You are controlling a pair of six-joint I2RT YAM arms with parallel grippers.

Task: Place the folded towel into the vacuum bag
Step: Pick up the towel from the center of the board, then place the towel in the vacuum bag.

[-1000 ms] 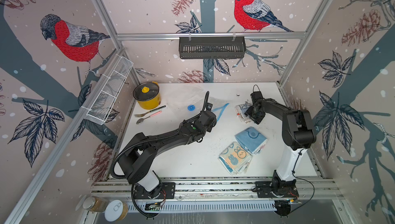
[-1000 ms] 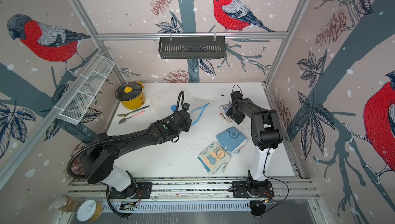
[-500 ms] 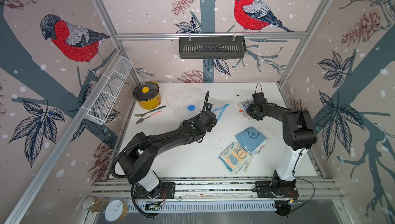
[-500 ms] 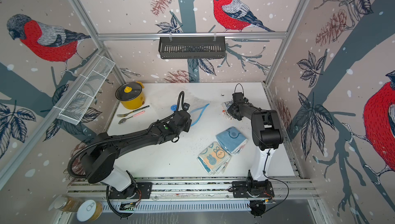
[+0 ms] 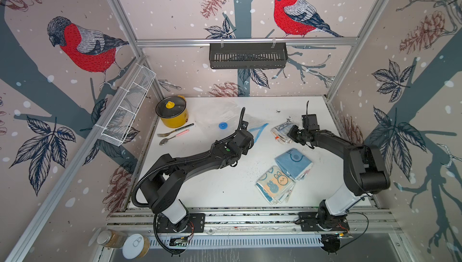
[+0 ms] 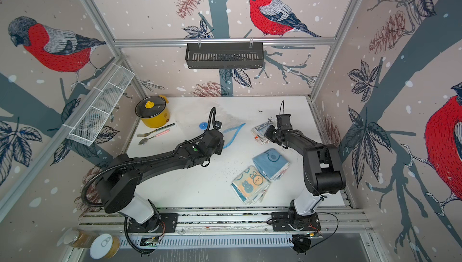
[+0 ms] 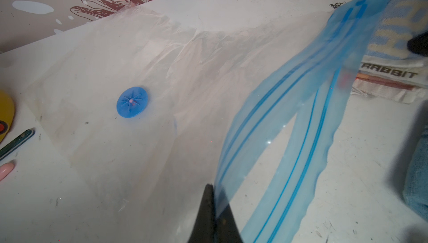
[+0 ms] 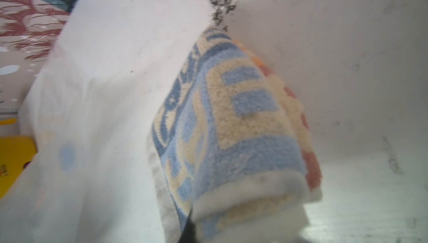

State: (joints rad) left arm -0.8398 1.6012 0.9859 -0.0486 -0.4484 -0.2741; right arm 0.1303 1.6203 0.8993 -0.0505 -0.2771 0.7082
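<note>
In a top view the clear, wrinkled vacuum bag [image 5: 215, 115] lies flat on the white table [image 5: 212, 185], with its round blue valve [image 5: 222, 125] facing up. Just beside its mouth, the right gripper [image 5: 291, 133] pinches the folded towel [image 5: 280, 133].

In the left wrist view the left gripper [image 7: 214, 207] is pressed together on the smooth blue zip strip [image 7: 301, 91], which is lifted in a curve.

In the right wrist view the towel [image 8: 231, 126] is soft looped cloth, blue and cream, a little blurred.

Single legible word, on the folded towel [image 7: 391, 75].
"RABBIT" in dark capitals along the towel's white hem band, read from the left wrist view; large woven blue-and-cream block letters above it, cut off and not readable. Darker blue print on the zip strip of the vacuum bag [image 7: 289, 105], too blurred to read.
</note>
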